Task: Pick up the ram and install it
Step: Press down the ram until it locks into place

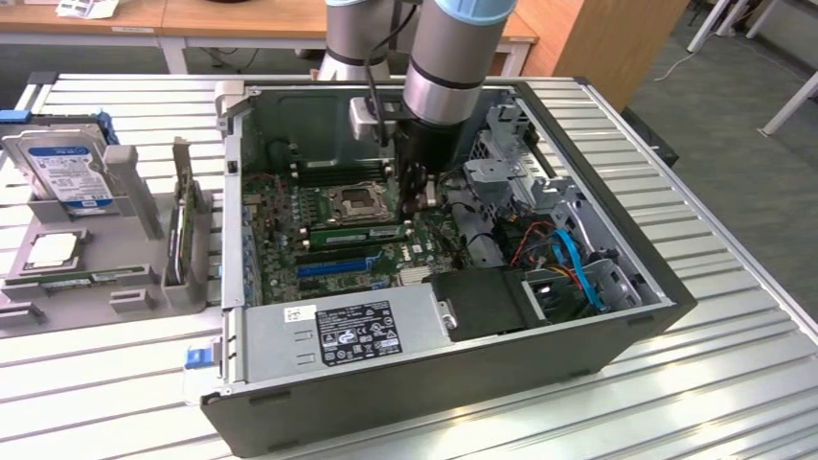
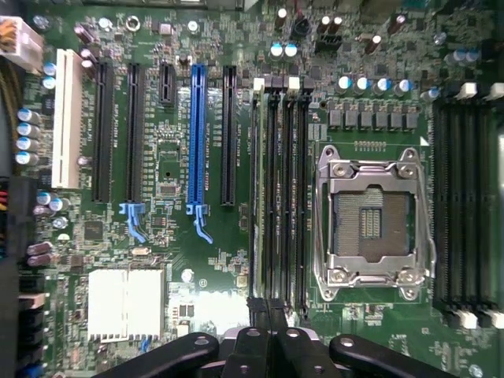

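Tool (image 2: 272,346): clenched, above the memory slots (image 2: 283,197).
Ram (image 1: 362,233): seated in a slot beside the CPU socket (image 1: 355,202).

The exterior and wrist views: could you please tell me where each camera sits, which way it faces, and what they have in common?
Exterior view: sits off the arm, above and outside the open computer case, looking down into it; the robot arm reaches down to the gripper over the motherboard.
Wrist view: sits on the wrist, facing straight down at the motherboard; the gripper shows, shut.
Shared: the empty CPU socket, the blue expansion slot and the memory slots.
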Robot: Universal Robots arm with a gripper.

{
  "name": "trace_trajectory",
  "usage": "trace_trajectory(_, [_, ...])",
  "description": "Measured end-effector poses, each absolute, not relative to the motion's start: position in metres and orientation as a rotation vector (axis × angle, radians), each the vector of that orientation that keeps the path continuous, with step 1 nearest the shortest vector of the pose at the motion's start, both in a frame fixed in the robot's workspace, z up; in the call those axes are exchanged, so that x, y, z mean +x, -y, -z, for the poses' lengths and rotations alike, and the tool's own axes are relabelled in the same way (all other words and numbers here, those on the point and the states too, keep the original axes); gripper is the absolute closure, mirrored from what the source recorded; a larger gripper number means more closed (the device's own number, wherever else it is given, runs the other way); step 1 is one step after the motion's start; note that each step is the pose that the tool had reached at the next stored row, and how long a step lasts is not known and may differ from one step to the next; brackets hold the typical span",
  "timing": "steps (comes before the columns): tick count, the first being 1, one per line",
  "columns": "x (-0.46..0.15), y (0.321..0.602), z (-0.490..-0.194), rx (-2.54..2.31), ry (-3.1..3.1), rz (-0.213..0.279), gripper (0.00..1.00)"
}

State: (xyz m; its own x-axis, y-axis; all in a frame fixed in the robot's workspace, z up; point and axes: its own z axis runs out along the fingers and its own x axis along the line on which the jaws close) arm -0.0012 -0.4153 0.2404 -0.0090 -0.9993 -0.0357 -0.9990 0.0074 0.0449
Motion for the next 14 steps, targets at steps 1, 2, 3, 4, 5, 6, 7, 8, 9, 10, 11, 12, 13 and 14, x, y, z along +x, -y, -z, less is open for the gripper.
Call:
trace_trajectory(1, [-0.001,0.415,-0.243,2.207,2.225,0.089,0.9])
trace_trajectory(2, [-0.001,0.415,-0.246,2.207,2.225,0.09,0.9])
trace_trajectory(3, [-0.001,0.415,-0.248,2.207,2.225,0.089,0.9])
trace_trajectory(4, [-0.001,0.415,-0.25,2.207,2.225,0.09,0.9])
trace_trajectory(5, [-0.001,0.415,-0.252,2.207,2.225,0.09,0.9])
trace_trajectory(6, [-0.001,0.415,-0.253,2.207,2.225,0.089,0.9])
trace_trajectory(7, [-0.001,0.415,-0.254,2.207,2.225,0.089,0.9])
trace_trajectory(8, [-0.001,0.415,-0.254,2.207,2.225,0.09,0.9])
trace_trajectory(9, [-0.001,0.415,-0.254,2.207,2.225,0.09,0.9])
trace_trajectory(10, [-0.001,0.415,-0.254,2.207,2.225,0.09,0.9])
trace_trajectory(11, [-0.001,0.415,-0.254,2.207,2.225,0.09,0.9])
trace_trajectory(12, [-0.003,0.415,-0.254,2.207,2.225,0.089,0.9])
trace_trajectory(13, [-0.006,0.415,-0.254,2.207,2.225,0.089,0.9])
trace_trajectory(14, [-0.011,0.415,-0.254,2.208,2.226,0.089,0.9])
